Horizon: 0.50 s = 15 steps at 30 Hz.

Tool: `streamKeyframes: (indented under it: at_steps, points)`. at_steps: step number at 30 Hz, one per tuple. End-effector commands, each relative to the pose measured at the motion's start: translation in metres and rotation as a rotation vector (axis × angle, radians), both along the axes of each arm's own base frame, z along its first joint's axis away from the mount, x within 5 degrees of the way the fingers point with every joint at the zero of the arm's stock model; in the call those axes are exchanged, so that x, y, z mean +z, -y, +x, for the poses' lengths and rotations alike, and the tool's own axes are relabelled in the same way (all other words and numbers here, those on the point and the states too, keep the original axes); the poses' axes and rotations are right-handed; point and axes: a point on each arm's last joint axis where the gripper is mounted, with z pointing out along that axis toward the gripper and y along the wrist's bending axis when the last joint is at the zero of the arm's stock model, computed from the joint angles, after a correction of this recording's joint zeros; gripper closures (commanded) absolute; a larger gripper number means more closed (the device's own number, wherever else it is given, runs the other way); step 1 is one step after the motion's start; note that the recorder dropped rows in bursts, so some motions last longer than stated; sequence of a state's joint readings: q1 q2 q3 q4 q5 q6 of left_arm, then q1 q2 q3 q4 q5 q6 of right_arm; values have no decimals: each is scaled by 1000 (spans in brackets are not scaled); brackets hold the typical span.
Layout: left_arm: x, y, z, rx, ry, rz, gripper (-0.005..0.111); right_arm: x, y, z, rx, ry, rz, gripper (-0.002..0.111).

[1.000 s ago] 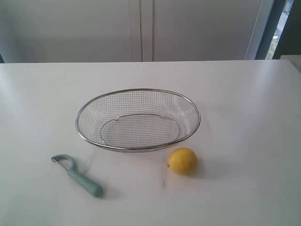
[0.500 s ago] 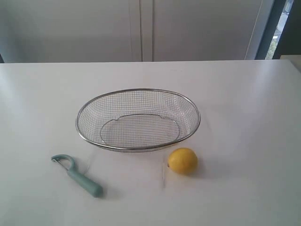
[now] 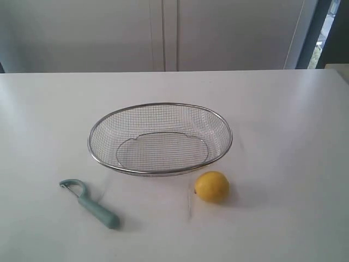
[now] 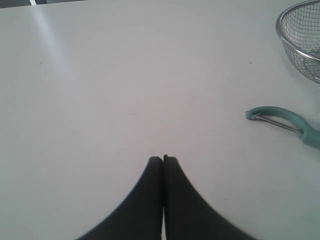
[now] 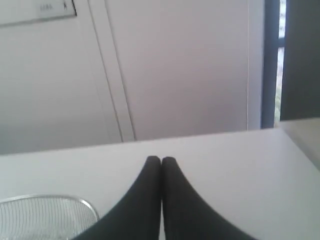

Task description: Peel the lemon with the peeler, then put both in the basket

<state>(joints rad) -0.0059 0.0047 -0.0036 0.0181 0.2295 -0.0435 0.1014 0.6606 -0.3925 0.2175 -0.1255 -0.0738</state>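
The round yellow lemon [image 3: 212, 186] rests on the white table just in front of the wire-mesh basket [image 3: 160, 107], to its right. The teal peeler [image 3: 90, 203] lies on the table at the front left, hooked head pointing left; its head also shows in the left wrist view as the peeler [image 4: 282, 122], beside the basket [image 4: 284, 31] rim. My left gripper [image 4: 163, 159] is shut with nothing in it. My right gripper [image 5: 160, 160] is shut and holds nothing. Neither arm shows in the exterior view.
The white table [image 3: 283, 125] reaches back to pale cabinet doors [image 3: 163, 33]. A dark frame and a window strip [image 3: 322, 30] stand at the back right corner.
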Motion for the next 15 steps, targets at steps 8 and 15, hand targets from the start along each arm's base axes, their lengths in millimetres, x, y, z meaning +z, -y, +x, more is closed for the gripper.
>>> streamKeyframes:
  at_steps: [8,15]
  points:
    - [-1,0,0,-7,-2,1,107,-11,-10,37,90,-429,-75,108]
    - [-1,0,0,-7,-2,1,107,-2,-16,50,139,-596,-82,108]
